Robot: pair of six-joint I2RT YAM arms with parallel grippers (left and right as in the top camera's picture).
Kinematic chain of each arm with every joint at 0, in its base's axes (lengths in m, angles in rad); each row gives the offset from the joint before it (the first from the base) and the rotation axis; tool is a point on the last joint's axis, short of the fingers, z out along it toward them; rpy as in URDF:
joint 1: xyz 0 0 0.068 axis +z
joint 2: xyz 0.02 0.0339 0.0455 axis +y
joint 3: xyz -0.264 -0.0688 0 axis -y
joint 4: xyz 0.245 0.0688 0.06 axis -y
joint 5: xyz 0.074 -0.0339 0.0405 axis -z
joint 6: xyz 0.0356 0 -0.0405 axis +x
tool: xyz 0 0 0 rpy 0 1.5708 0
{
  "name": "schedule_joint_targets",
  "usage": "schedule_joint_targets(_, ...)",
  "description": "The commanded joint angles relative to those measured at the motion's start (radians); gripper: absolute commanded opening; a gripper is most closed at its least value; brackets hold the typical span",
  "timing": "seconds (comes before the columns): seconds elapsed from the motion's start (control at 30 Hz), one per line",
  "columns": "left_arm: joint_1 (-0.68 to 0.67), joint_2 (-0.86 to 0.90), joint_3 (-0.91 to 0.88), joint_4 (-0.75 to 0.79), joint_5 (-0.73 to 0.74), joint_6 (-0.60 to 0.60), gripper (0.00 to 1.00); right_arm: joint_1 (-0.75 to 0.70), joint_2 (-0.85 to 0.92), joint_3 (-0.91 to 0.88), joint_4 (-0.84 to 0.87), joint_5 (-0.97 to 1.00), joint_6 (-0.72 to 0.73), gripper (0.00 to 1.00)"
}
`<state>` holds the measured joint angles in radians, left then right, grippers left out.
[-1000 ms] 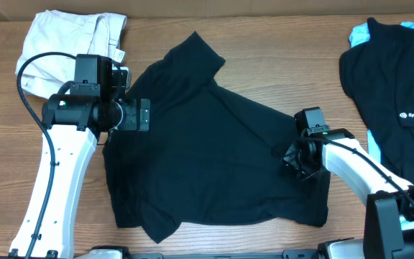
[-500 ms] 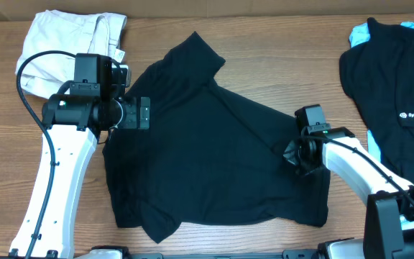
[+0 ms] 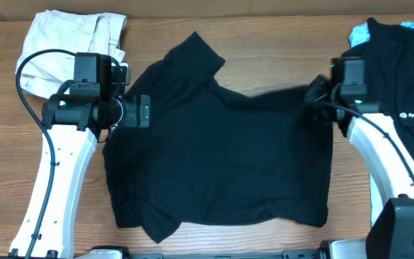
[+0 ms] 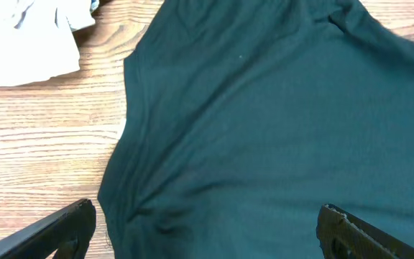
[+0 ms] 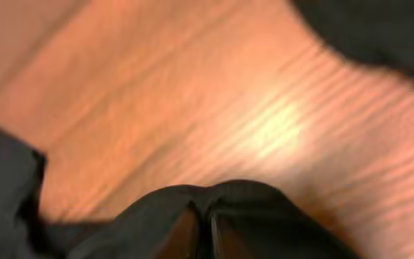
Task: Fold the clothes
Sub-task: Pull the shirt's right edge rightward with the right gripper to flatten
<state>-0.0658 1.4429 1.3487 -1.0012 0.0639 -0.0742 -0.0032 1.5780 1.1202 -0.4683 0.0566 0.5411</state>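
Holding the far right corner of the black T-shirt, the right gripper is pinched tight on the cloth. The left gripper hangs wide apart over the T-shirt's left edge. The T-shirt lies spread out, with no fold made yet.

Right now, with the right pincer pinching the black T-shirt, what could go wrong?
The right pincer seems to grip only a small fold of the black T-shirt, which may slip out. The left pincer is open over the shirt, gripping nothing, so a pull could drag the whole garment. The logo shirt lies close and could snag.
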Motion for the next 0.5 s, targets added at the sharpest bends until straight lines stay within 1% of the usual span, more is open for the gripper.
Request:
schedule_joint_targets(0.0,-0.001,-0.003,0.002,0.013,0.007,0.019,1.00,-0.033,0.042,0.016,0.090,0.010,-0.074,0.04)
schedule_joint_targets(0.07,-0.001,-0.003,0.002,0.024,0.006,0.019,1.00,-0.045,0.116,0.016,0.190,0.010,-0.098,0.04)
schedule_joint_targets(0.2,-0.001,-0.003,0.002,0.034,0.006,0.019,1.00,-0.056,0.251,0.016,0.304,0.011,-0.097,0.04)
schedule_joint_targets(0.33,-0.001,-0.003,0.002,0.044,0.002,0.019,1.00,-0.076,0.361,0.016,0.380,0.014,-0.092,0.04)
schedule_joint_targets(0.47,-0.001,-0.003,0.002,0.062,-0.020,0.019,1.00,-0.110,0.386,0.016,0.409,0.014,-0.093,0.06)
